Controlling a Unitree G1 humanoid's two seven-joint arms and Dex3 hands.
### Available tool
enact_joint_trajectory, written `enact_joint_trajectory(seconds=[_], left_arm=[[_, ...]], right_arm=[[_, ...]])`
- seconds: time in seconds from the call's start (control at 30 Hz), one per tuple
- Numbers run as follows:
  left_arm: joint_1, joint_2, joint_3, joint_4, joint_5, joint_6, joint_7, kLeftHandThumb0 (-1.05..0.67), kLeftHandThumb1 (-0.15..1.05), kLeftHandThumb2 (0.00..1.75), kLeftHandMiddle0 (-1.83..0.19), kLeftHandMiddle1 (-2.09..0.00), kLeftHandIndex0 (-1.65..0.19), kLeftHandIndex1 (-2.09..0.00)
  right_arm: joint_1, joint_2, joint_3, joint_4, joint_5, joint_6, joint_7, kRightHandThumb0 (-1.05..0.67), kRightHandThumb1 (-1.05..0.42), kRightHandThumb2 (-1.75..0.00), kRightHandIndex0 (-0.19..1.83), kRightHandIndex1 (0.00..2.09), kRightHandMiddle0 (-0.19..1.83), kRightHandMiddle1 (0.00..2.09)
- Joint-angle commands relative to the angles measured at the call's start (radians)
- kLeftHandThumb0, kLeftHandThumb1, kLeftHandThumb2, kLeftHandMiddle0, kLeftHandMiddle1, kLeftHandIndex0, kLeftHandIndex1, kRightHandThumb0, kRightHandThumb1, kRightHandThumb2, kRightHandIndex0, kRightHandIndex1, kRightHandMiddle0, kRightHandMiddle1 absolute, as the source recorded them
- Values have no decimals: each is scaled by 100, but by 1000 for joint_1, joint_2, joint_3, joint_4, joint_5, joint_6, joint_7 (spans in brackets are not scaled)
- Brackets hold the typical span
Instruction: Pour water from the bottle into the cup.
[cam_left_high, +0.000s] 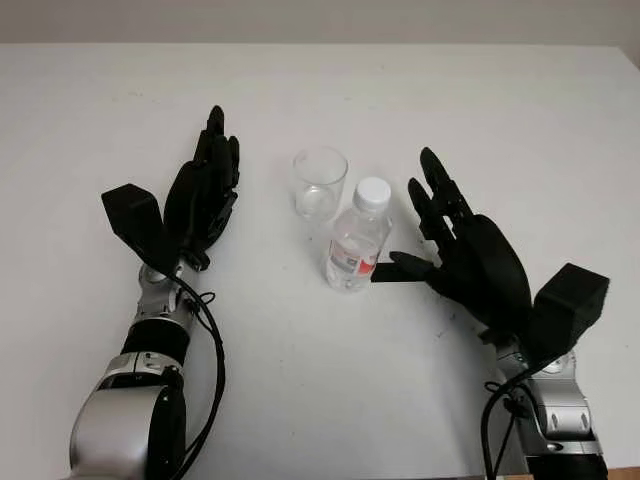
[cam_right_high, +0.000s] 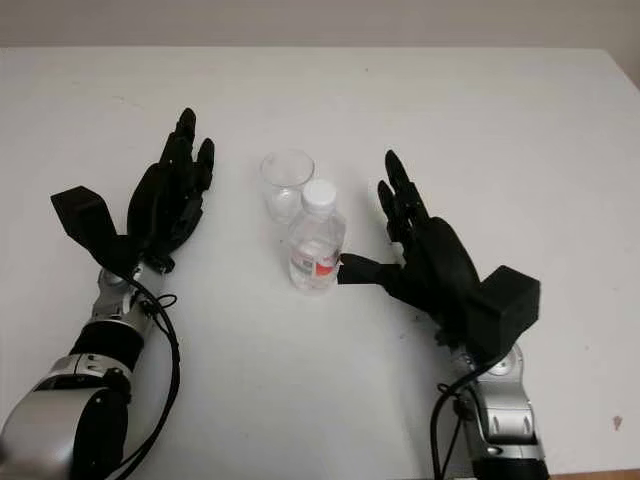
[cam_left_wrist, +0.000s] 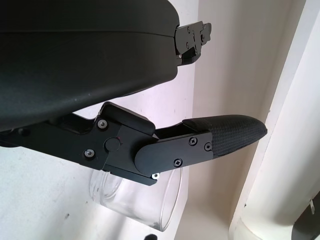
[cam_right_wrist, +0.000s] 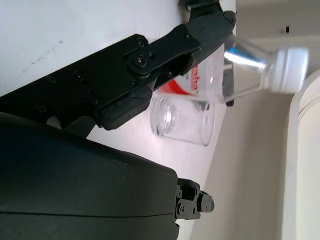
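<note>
A small clear water bottle (cam_left_high: 354, 247) with a white cap and a red label stands upright on the white table (cam_left_high: 320, 380), near its middle. A clear empty cup (cam_left_high: 319, 184) stands just behind it, slightly to the left. My right hand (cam_left_high: 412, 220) is open just right of the bottle, its thumb tip at the label; I cannot tell whether it touches. In the right wrist view the thumb (cam_right_wrist: 170, 47) lies across the bottle (cam_right_wrist: 245, 62), with the cup (cam_right_wrist: 182, 117) beyond it. My left hand (cam_left_high: 205, 185) is open to the left of the cup, apart from it.
The white table stretches wide all round the two objects, and its front edge runs near the bottom right. A pale wall stands behind the far edge. In the left wrist view, the cup (cam_left_wrist: 135, 207) sits beside the left thumb (cam_left_wrist: 220, 137).
</note>
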Motion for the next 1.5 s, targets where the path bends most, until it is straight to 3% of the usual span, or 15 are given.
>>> enact_joint_trajectory(seconds=[0.0, 0.43, 0.6, 0.9, 1.07, 1.2, 1.27, 1.37, 1.47], left_arm=[[2, 6, 0, -8, 4, -4, 4, -85, 105, 63, 19, 0, 19, 0], [-4, 8, 0, 0, 1, -5, -4, -85, 105, 62, 19, 0, 19, 0], [-6, 4, 1, 2, -1, -8, -11, -85, 105, 64, 19, 0, 19, 0], [-6, 1, -1, -1, 5, -11, 14, -86, 105, 63, 19, 0, 19, 0], [-4, -4, 3, -4, -1, -11, 18, -87, 105, 61, 19, 0, 19, 0], [-4, -8, 7, -6, -9, -7, 15, -86, 105, 60, 19, 0, 19, 0], [-4, -8, 5, -6, -6, -9, 19, -86, 105, 60, 19, 0, 19, 0], [-5, -8, 3, -4, -1, -14, 27, -86, 105, 60, 19, 0, 19, 0], [-5, -11, 3, -4, -4, -15, 26, -86, 105, 60, 19, 0, 19, 0]], right_arm=[[25, -20, -6, -43, 19, 16, 19, -91, -85, -5, 5, 11, 3, 11], [83, -16, 44, -141, 85, 105, 90, -83, -80, -4, 17, 13, 15, 14], [48, 19, 68, -81, 95, 137, 79, -84, -79, -5, 24, 16, 24, 19], [-61, 53, 105, 127, 52, 45, 111, -85, -80, -5, 31, 21, 29, 27], [-90, 60, 113, 164, 40, 39, 118, -86, -80, -5, 27, 30, 7, 71], [-101, 59, 115, 177, 35, 37, 122, -85, -79, -5, 26, 35, 2, 82], [-106, 58, 117, 179, 32, 40, 121, -84, -79, -5, 23, 44, -1, 92], [-115, 56, 119, 180, 30, 51, 121, -82, -77, -5, 12, 88, -2, 114], [-130, 58, 123, 188, 35, 66, 131, -79, -75, -5, 11, 111, 3, 126]])
